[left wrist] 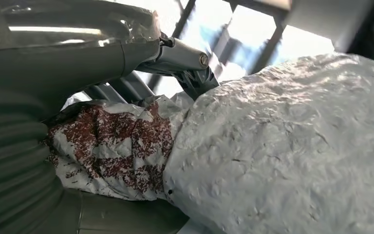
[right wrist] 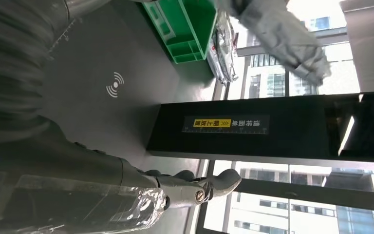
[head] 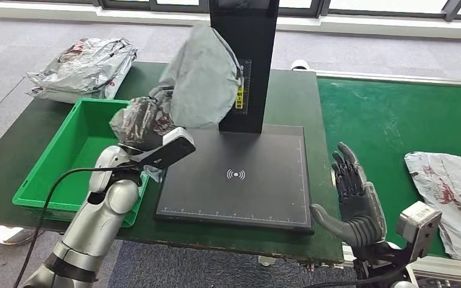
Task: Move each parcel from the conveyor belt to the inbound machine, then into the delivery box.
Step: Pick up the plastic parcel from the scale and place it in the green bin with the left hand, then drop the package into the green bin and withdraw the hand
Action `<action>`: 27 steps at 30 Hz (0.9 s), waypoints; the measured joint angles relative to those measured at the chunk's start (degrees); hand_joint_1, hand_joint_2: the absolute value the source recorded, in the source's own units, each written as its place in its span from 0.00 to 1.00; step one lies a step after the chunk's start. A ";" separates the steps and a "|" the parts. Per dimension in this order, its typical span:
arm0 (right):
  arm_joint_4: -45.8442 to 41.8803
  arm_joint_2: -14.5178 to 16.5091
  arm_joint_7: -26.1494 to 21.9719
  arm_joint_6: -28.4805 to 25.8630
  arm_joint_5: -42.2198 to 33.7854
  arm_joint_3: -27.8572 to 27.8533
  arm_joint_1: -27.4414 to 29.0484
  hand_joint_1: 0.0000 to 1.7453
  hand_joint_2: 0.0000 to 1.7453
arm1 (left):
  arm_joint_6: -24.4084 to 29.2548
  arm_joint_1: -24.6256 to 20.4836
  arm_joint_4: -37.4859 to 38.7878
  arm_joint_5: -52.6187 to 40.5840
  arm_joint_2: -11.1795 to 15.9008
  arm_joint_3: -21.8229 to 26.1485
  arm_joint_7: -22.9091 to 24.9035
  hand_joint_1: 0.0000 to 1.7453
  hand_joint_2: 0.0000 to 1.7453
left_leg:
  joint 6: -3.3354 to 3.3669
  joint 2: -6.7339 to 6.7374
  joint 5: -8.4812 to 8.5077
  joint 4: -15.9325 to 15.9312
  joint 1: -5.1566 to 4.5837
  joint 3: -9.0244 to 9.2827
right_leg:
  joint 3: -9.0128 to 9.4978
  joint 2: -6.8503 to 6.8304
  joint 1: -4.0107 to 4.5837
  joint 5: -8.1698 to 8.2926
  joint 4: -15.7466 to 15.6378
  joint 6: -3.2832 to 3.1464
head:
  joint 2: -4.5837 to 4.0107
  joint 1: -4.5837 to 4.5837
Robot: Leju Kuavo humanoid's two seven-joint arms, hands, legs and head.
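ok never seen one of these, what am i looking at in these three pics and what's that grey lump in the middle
It is a humanoid robot sorting parcels. The wide picture is from its head, looking down at its own arms. The left hand holds up a grey parcel bag, the lump you mean, between the green box and the black scanning machine with its upright post. The right hand hangs open beside the machine, holding nothing. Another parcel lies on the green conveyor belt, and a pile of bags lies behind the box. The other two pictures come from cameras at the wrists, so they look turned: the left one shows the held bag up close, the right one the machine's post.
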 joint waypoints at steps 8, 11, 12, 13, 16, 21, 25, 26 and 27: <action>-0.06 -0.01 -0.65 1.40 -0.07 -0.42 1.27 0.00 1.00 | 5.53 1.47 -4.49 -28.09 3.18 13.48 11.31 1.00 1.00 | -0.02 0.07 0.01 -0.01 0.02 -0.02 | -0.06 0.08 0.03 -0.01 0.00 -0.02 | -0.01 -0.01; 0.25 -0.01 -0.73 1.63 -0.21 -0.42 1.12 0.00 1.00 | 6.03 2.04 -4.05 -30.88 3.90 16.35 11.85 1.00 1.00 | -0.04 0.03 0.03 -0.01 0.03 -0.04 | -0.05 0.05 0.03 -0.01 0.00 -0.02 | 0.00 -0.01; 0.35 -0.01 -0.72 1.69 -0.30 -0.42 1.01 0.00 1.00 | 6.02 2.19 -3.85 -31.69 4.09 17.08 12.23 1.00 1.00 | -0.04 0.02 0.03 -0.01 0.03 -0.05 | -0.05 0.04 0.03 -0.01 0.00 -0.02 | -0.01 -0.01; 0.48 -0.01 -0.69 1.76 -0.39 -0.42 0.86 0.00 1.00 | 5.72 2.35 -3.57 -32.65 4.27 17.67 12.90 1.00 1.00 | -0.04 0.02 0.03 -0.01 0.03 -0.06 | -0.04 0.04 0.02 -0.01 0.00 -0.02 | -0.01 0.00; 1.22 -0.01 -0.64 2.30 -0.62 -0.42 0.23 0.00 1.00 | 2.17 2.67 -1.46 -35.47 5.04 19.71 15.64 0.54 1.00 | -0.04 0.05 0.03 -0.01 0.02 -0.07 | -0.07 0.08 0.01 0.00 0.00 -0.03 | -0.01 0.02; 2.55 -0.06 -0.76 3.22 -0.77 -0.42 -0.76 0.00 1.00 | -5.74 2.93 5.14 -35.85 6.22 23.10 15.83 0.00 1.00 | -0.06 0.03 0.05 0.00 0.03 -0.08 | -0.14 0.05 0.04 0.02 0.00 -0.07 | -0.01 0.01; 2.82 -0.08 -0.75 3.43 -0.66 -0.42 -1.01 0.00 1.00 | -7.03 2.93 8.78 -34.48 6.23 23.93 13.82 0.00 1.00 | -0.06 0.05 0.05 0.00 0.03 -0.09 | -0.15 0.07 0.04 0.03 0.00 -0.07 | 0.01 0.01; 2.83 -0.08 -0.75 3.43 -0.62 -0.42 -1.01 0.00 1.00 | -7.31 2.91 9.29 -33.94 6.16 23.97 13.25 0.00 1.00 | -0.06 0.06 0.05 0.00 0.03 -0.09 | -0.16 0.08 0.04 0.03 0.00 -0.07 | 0.01 0.01; 2.83 -0.08 -0.75 3.43 -0.61 -0.42 -1.00 0.00 1.00 | -7.52 2.88 9.71 -33.53 6.08 23.97 12.80 0.00 1.00 | -0.06 0.06 0.05 0.00 0.03 -0.10 | -0.16 0.09 0.04 0.03 -0.01 -0.07 | 0.00 0.01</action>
